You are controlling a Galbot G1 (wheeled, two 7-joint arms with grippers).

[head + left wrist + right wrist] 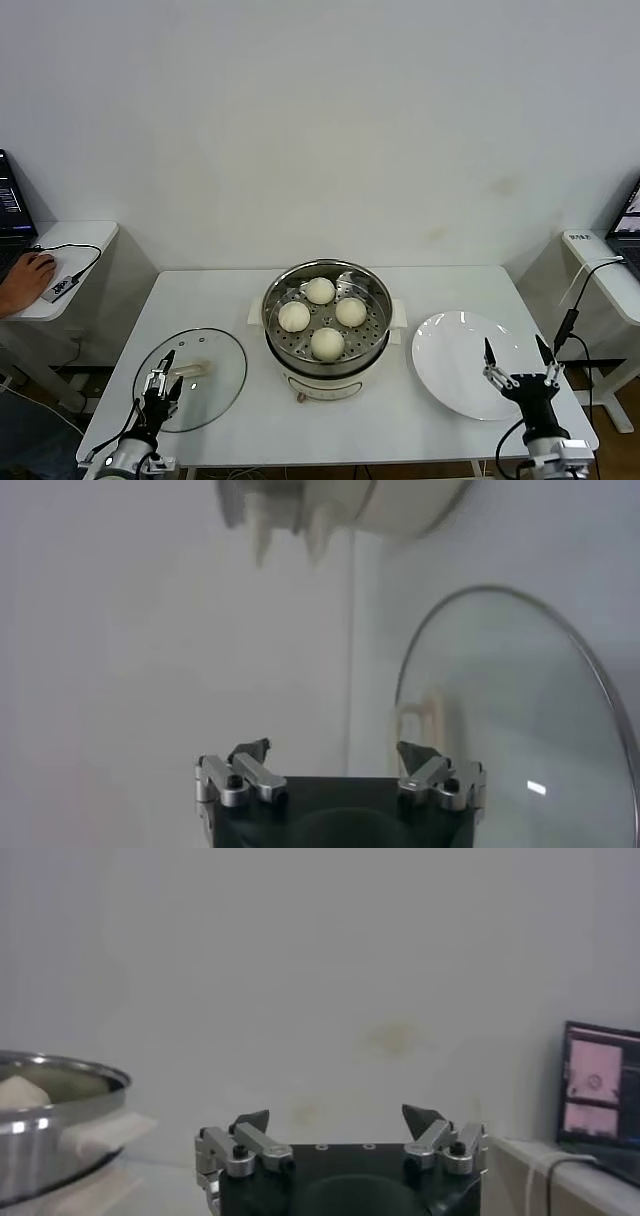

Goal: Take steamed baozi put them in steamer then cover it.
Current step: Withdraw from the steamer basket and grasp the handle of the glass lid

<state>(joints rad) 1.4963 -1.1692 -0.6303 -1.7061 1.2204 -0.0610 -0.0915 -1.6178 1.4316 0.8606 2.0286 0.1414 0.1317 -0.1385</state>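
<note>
**Lying at the left gripper: the lid still to be lifted**

Resting flat on the table [230, 420], the lid [190, 379] is found at about eight o'clock from the steamer [327, 330], well apart from it. All four buns [320, 291] are already seated on the perforated tray inside the pot, so covering is judged to be the step left.

The left gripper [161, 381] is seen over the near-left edge of the lid, with its jaws spread wide and nothing held between them. From it, the lid handle [194, 369] lies just beside, at roughly two o'clock in the head view. In the left wrist view the handle [420, 728] is seen ahead of the fingertips [415, 752], close to one of them rather than centred in the gap. The handle's long axis is seen running nearly side to side across the table, tilted slightly, so a short reach forward and to the right, with the jaws set across the narrow sides, is judged to be called for.

The right gripper [518, 365] is held at the near edge of the empty plate [450, 345], at four o'clock from the steamer, also spread wide and empty. It is much farther from the lid, so the left arm is the better placed.
</note>
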